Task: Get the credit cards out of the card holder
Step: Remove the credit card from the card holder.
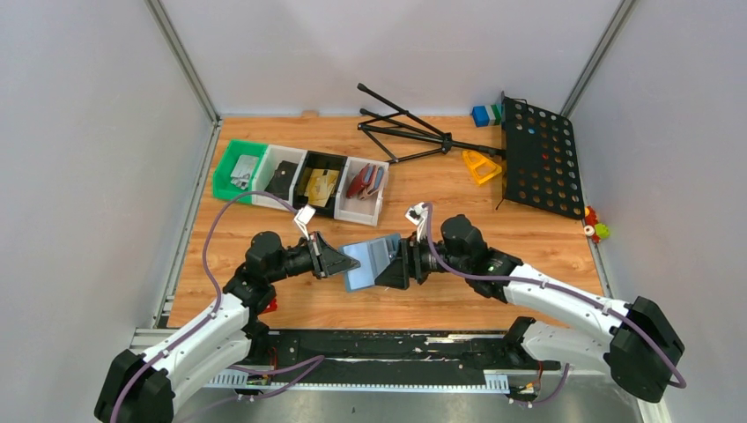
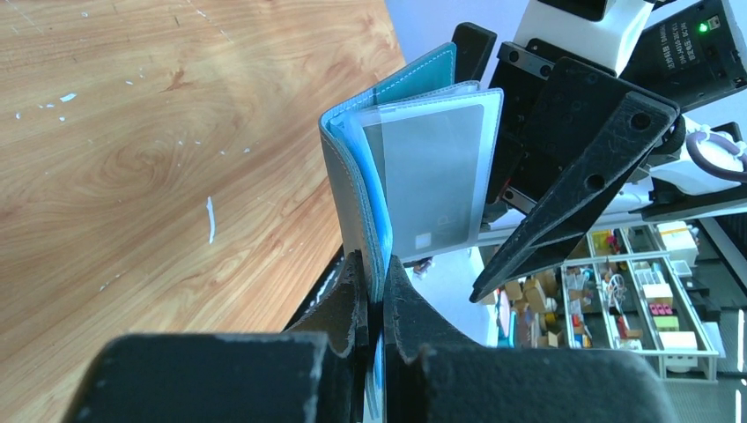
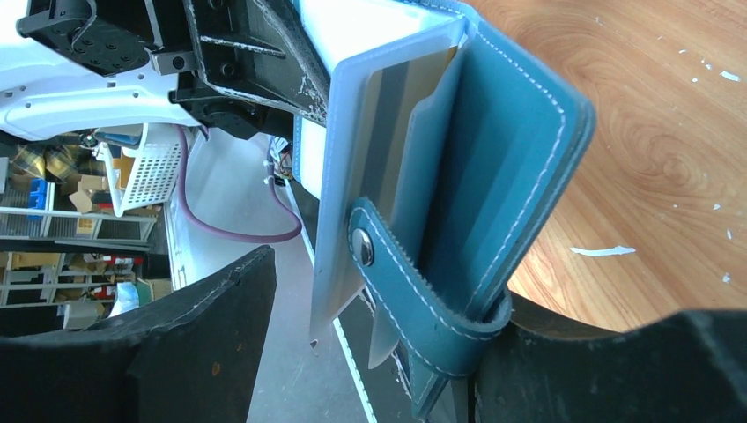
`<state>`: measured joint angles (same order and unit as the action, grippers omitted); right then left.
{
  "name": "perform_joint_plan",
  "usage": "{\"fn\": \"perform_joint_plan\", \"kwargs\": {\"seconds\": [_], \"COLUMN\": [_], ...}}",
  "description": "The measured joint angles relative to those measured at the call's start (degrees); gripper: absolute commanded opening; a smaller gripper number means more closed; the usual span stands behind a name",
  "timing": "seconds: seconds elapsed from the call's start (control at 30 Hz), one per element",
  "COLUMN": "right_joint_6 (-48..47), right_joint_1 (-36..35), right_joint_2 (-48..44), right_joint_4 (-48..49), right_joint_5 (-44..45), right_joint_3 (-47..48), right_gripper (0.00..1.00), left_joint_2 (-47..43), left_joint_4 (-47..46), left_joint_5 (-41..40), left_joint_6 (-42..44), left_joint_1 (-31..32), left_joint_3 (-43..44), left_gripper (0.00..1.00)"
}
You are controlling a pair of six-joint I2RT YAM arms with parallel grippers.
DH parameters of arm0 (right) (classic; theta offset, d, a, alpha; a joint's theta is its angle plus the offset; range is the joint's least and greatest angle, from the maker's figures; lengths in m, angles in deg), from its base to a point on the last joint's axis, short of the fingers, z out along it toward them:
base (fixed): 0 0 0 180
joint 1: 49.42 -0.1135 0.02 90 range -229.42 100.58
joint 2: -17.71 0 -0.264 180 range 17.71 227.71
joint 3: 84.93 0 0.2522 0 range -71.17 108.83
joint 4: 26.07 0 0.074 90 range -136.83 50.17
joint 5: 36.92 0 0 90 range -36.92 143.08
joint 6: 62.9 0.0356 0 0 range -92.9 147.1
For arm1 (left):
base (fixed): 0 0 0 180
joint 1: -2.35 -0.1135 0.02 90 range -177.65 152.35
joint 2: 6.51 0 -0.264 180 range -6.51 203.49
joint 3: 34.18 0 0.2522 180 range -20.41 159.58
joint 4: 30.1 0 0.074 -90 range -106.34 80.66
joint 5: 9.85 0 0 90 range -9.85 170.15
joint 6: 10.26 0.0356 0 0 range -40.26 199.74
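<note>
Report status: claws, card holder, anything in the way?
Left claw shut on card holder edge. Right claw open, straddling it. Credit cards seated in clear sleeves. Snap strap undone, nothing blocking.

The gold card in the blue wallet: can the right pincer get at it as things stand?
Probably yes: the right pincer stands open around the card holder, the left pincer holds it, and the gold card shows. The snap strap may hinder.

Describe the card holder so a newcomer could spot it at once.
Find the middle of the wooden table, toward its near edge. The card holder hangs there off the wood, pinched by the left end effector. Unlike the dark red wallet in the bins behind, it is slate-blue, opened, with clear card sleeves showing.
</note>
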<state>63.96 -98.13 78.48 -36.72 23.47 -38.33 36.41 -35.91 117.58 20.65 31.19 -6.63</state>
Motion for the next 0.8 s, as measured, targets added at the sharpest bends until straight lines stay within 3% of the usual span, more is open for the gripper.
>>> {"fn": "perform_joint_plan", "kwargs": {"seconds": [0.17,0.4,0.5,0.8], "right_joint_6": [-0.02,1.09,1.84,1.01], "right_joint_1": [0.02,0.02,0.02,0.02], "right_joint_2": [-1.81,-5.35,-5.31,-3.3], "right_joint_4": [-0.37,3.85,4.57,1.36], "right_joint_5": [0.42,-1.14,-1.46,0.02], "right_joint_3": [-0.02,-1.79,-2.14,-1.36], "right_gripper": [0.66,0.46,0.43,0.76], "left_joint_2": [-0.07,-0.11,-0.13,-0.87], "left_joint_4": [0.5,-0.26,-1.01,-1.07], "left_joint_5": [-0.13,0.04,0.13,0.07], "left_joint_6": [0.2,-0.07,-0.26,-0.63], "left_joint_1": [0.0,0.0,0.02,0.02], "left_joint_3": [0.2,0.2,0.2,0.2], "left_gripper": [0.0,0.0,0.0,0.0]}}
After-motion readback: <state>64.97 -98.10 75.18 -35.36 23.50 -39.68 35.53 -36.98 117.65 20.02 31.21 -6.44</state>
